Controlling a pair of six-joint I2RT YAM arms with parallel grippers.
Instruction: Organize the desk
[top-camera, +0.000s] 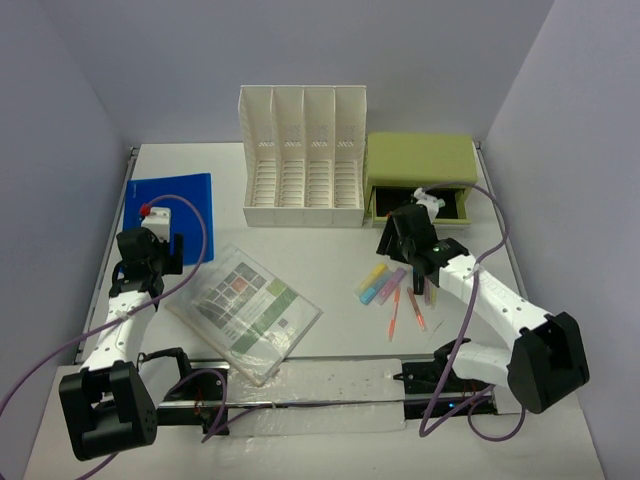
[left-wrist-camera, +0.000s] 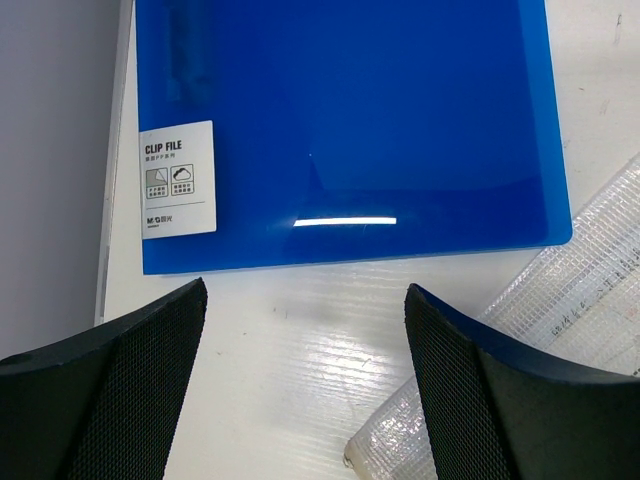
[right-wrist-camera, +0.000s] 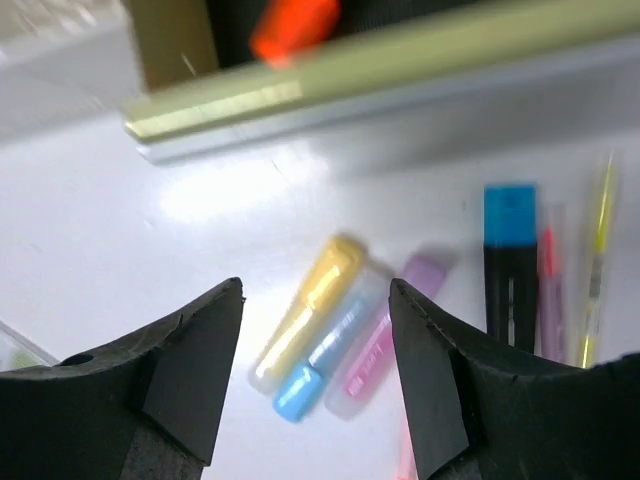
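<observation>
Right hand (right-wrist-camera: 315, 300), released and empty, hovers over the highlighters (right-wrist-camera: 320, 350) just below it; an off-centre close could scatter them across the counter (right-wrist-camera: 150, 250).

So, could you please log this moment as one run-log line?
left gripper: open, empty, by blue clip file | right gripper: open, empty, near highlighters | green drawer box: drawer open

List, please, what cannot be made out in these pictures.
Drawer contents: top view, the right gripper hides part; right wrist view too blurred, only an orange smear.
Blue folder: left wrist view, top edge cuts it off; label small print unreadable.
Printed sheet: top view, text too small.
</observation>
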